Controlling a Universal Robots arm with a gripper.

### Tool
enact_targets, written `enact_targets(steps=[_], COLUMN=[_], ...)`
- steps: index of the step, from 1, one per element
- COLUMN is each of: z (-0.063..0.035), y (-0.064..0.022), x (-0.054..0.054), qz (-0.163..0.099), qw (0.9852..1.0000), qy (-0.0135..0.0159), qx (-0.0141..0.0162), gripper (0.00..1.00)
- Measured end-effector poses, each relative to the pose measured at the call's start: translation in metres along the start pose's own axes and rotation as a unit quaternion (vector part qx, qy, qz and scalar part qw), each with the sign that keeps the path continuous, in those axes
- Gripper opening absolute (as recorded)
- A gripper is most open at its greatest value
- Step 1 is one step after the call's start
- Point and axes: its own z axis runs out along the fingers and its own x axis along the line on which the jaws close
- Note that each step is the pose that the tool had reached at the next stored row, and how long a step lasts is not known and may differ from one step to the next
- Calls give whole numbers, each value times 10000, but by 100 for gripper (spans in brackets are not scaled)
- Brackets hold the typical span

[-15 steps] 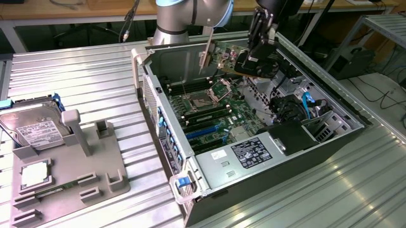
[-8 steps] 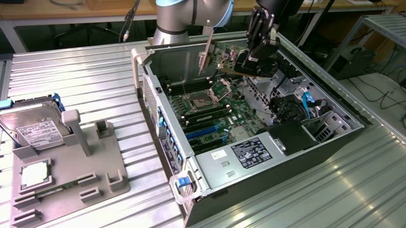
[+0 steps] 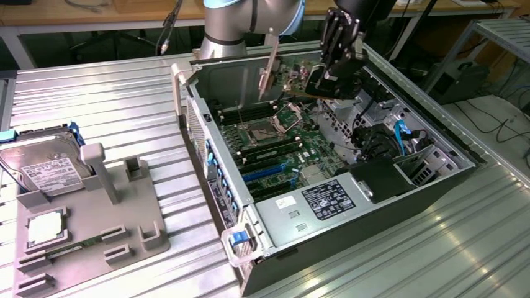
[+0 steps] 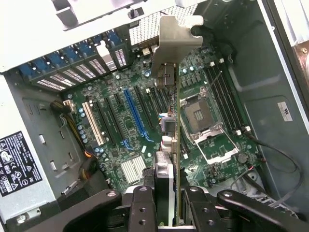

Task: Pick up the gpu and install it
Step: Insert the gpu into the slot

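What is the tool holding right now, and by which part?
The gpu, upright on edge. The tool clamps it at the end opposite its metal bracket.

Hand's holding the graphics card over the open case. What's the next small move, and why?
Probably a small sideways shift toward the long blue slot, without lowering yet. The hand grips the graphics card well clear above the motherboard. The card's lower edge appears to hang nearer the processor socket than that slot, so it looks not yet lined up.
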Motion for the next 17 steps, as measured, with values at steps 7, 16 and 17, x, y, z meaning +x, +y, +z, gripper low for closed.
enact_targets(steps=[7,16,17], z=[0,1,1], y=[2,4,5], x=[2,4,3], qz=[-315,-1015,-1072], qw=[9995,9948,9942], qy=[-3,42,46], qx=[-25,-62,-65], gripper=[28,28,28])
